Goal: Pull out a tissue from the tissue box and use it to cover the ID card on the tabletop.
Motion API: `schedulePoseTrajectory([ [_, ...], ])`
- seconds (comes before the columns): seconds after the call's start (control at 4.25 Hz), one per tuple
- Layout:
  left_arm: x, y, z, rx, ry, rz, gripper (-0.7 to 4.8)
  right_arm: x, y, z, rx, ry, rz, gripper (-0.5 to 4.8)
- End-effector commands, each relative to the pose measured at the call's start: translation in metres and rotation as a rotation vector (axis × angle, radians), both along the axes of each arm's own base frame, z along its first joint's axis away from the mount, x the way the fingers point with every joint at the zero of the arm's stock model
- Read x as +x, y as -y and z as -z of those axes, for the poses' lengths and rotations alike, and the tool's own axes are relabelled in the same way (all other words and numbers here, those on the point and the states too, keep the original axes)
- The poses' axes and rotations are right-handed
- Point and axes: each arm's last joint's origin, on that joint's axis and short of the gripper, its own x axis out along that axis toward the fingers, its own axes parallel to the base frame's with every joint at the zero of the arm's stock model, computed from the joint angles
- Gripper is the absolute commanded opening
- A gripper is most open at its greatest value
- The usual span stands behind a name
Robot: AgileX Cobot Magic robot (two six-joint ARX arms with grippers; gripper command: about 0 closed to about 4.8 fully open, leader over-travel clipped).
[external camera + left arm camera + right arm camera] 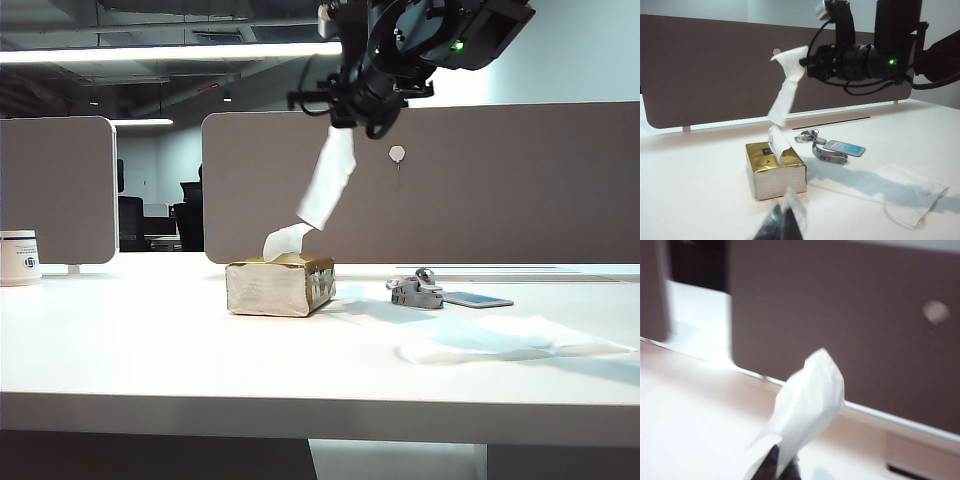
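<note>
- right pincer (338, 112) high at upper centre of the exterior view, clamped on the top of a white tissue (327, 180) that hangs down toward the tissue box (280, 285); in the left wrist view same pincer (807, 61) at upper centre, pinching the sheet's upper corner.
- left pincer (786, 220) low at the bottom edge of its own wrist view, tips close together with a scrap of clear film between them; parked, well apart from the box.
- id card (478, 299) flat on the worktop (150, 340) at right of centre, lanyard (415, 291) bunched beside it, uncovered.
- risk: lower end of the held sheet looks near or touching the next tuft at the box slot; could drag a second sheet out or tip the light box.
- risk: thin grip on a corner; could slip or tear on a fast swing toward the card.
- risk: limp sheet could land folded, leaving part of the card bare.
- clear plastic sheet (510, 338) lying at lower right of the exterior view; could catch a drifting tissue.
- left wrist view shows the lanyard's loop and the card's face; right wrist view, blurred, shows tissue (807, 400) and divider panel (840, 315).
</note>
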Motion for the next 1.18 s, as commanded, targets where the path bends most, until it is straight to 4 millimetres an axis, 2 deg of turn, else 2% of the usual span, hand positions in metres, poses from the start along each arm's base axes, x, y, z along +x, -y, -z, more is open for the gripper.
schedulePoseTrajectory([
  [0.24,0.0,0.0,-0.002,-0.003,0.01,-0.002,-0.05,0.014,0.062,-0.001,-0.079,-0.21,0.179,-0.02],
  [0.47,0.0,0.0,-0.002,-0.003,0.014,-0.002,-0.05,0.018,0.083,0.008,-0.062,-0.334,0.148,-0.02],
  [0.71,-0.001,0.0,-0.003,-0.004,0.027,-0.002,-0.05,0.027,0.091,-0.008,0.033,-0.17,0.002,-0.02],
  [0.94,-0.001,0.0,-0.003,-0.003,0.029,-0.002,-0.05,0.034,0.09,0.029,-0.026,-0.348,0.015,-0.02],
  [1.18,-0.001,0.0,-0.004,-0.003,0.03,-0.002,-0.05,0.038,0.099,0.061,-0.099,-0.498,0.137,-0.02],
])
